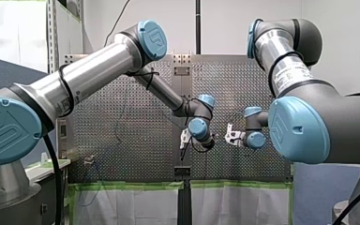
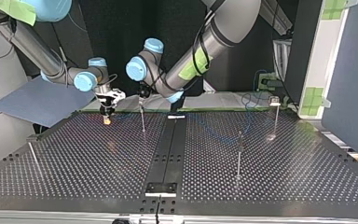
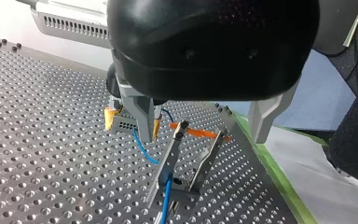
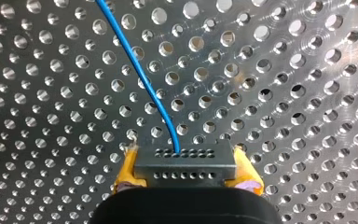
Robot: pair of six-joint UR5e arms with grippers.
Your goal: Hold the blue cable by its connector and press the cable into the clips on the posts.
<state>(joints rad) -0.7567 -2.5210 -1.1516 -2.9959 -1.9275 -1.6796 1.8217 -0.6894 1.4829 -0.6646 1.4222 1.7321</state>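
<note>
While my right gripper (image 4: 185, 171) clamps its yellow pads (image 4: 127, 170) on the two ends of the grey connector (image 4: 185, 161), the blue cable (image 4: 142, 74) leaves the connector's row of holes and curves away over the perforated table (image 4: 307, 70). In the top view this grip sits low near the table's far edge, left of the centre seam, with the connector close to the surface (whether it touches cannot be told). Just beside it, my left gripper (image 3: 201, 140) hangs above a thin upright post (image 2: 142, 122), its metal fingers (image 3: 142, 119) spread wide and holding nothing. Ahead of and between those fingers stands the post's clip (image 3: 170, 161), two slanted metal prongs with an orange strip (image 3: 200, 133) across their tips. The cable loops down from the connector, passes behind one prong and shows again at the clip's foot; whether it is seated there cannot be told. Three more posts (image 2: 238, 154) stand well apart across the table.
</note>
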